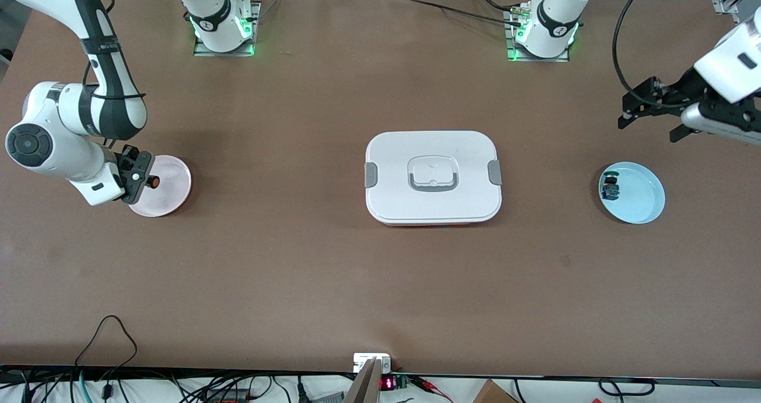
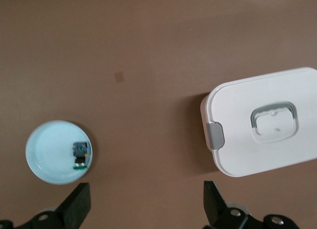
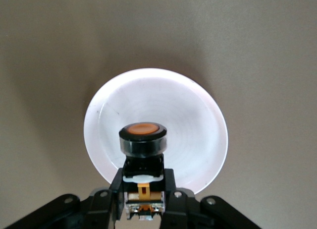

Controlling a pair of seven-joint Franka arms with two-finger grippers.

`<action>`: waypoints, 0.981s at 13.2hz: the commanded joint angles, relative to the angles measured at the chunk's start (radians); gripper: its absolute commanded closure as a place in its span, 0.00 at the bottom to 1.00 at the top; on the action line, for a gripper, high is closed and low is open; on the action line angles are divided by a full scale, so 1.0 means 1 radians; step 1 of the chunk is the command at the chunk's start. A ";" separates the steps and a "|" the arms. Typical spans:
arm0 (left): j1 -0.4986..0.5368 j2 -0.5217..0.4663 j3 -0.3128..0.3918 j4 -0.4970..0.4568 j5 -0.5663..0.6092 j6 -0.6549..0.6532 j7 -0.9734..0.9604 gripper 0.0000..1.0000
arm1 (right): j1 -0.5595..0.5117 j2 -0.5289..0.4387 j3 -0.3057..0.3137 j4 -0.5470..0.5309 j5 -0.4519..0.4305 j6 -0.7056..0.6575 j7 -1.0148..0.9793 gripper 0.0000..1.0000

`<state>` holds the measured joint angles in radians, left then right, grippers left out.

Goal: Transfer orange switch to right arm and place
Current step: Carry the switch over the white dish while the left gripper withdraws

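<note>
The orange switch [image 3: 143,140], a black stubby body with a round orange cap, sits between the fingers of my right gripper [image 3: 143,187], which is shut on its body. In the front view the right gripper [image 1: 142,180] holds the orange switch [image 1: 153,182] over a pink plate [image 1: 175,180] at the right arm's end of the table. My left gripper [image 1: 648,128] hangs open and empty over the table near the left arm's end, above a light blue plate [image 1: 645,198]. In the left wrist view its fingers [image 2: 79,204] stand wide apart over bare table.
A white lidded box [image 1: 433,177] with grey clips sits mid-table and also shows as the box [image 2: 267,125] in the left wrist view. The light blue plate [image 2: 47,154] holds a small switch with a green cap and blue body [image 2: 80,153]. Cables run along the table's front edge.
</note>
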<state>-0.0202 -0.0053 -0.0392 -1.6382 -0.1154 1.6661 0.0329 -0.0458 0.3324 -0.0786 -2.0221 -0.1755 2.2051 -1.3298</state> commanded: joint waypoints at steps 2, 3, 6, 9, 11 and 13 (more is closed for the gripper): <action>-0.026 -0.004 0.016 -0.054 0.031 -0.008 -0.091 0.00 | -0.034 0.014 0.011 -0.105 -0.019 0.195 -0.094 0.97; -0.026 -0.001 0.016 -0.054 0.031 -0.002 -0.085 0.00 | -0.037 0.019 0.011 -0.124 -0.036 0.226 -0.094 0.97; -0.029 0.011 0.005 -0.017 0.082 -0.011 -0.070 0.00 | -0.048 0.042 0.011 -0.139 -0.073 0.284 -0.095 0.96; -0.014 0.022 0.015 0.009 0.082 -0.026 -0.079 0.00 | -0.059 0.059 0.011 -0.142 -0.075 0.292 -0.095 0.96; 0.015 0.031 0.015 0.014 0.086 -0.032 -0.048 0.00 | -0.063 0.066 0.011 -0.144 -0.075 0.303 -0.095 0.90; 0.063 0.054 0.015 0.032 0.112 -0.034 0.078 0.00 | -0.063 0.080 0.011 -0.144 -0.075 0.308 -0.095 0.69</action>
<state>0.0003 0.0098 -0.0224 -1.6559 -0.0350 1.6579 0.0103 -0.0916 0.4076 -0.0787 -2.1523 -0.2357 2.4864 -1.4105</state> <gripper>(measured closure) 0.000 0.665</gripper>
